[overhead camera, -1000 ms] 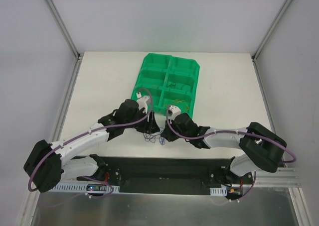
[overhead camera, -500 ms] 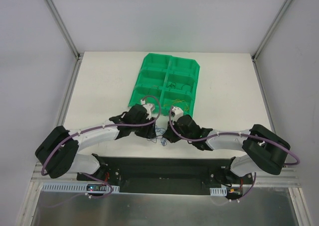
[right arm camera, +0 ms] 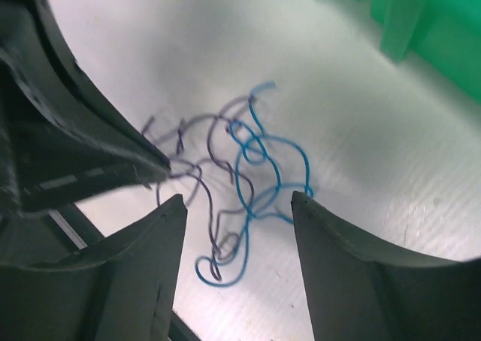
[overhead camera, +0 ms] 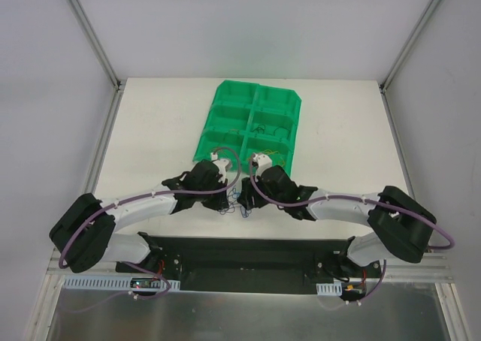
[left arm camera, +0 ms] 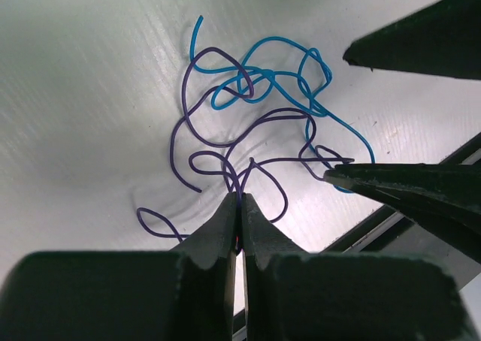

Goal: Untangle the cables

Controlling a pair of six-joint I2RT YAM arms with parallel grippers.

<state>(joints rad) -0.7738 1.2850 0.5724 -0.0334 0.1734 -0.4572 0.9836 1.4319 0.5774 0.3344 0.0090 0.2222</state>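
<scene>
The cables are a thin purple wire point(left arm camera: 237, 182) and a thin blue wire point(left arm camera: 276, 40), knotted together on the white table near its front edge point(overhead camera: 237, 203). My left gripper point(left arm camera: 240, 200) is shut on strands of the purple wire at the near side of the tangle. My right gripper point(right arm camera: 237, 206) is open and hangs just over the tangle, with the blue wire point(right arm camera: 250, 214) lying between its fingers and touched by neither. In the top view both grippers meet tip to tip over the wires, the left point(overhead camera: 226, 198) and the right point(overhead camera: 246, 195).
A green compartment bin point(overhead camera: 255, 123) stands just behind the grippers, with a few thin wires in its nearest right compartment; its corner point(right arm camera: 421, 25) shows in the right wrist view. The black base rail point(overhead camera: 248, 254) runs right in front of the tangle.
My left gripper has closed on the purple wire. My right gripper has opened and shifted slightly toward the bin. The tangle lies in about the same place.
</scene>
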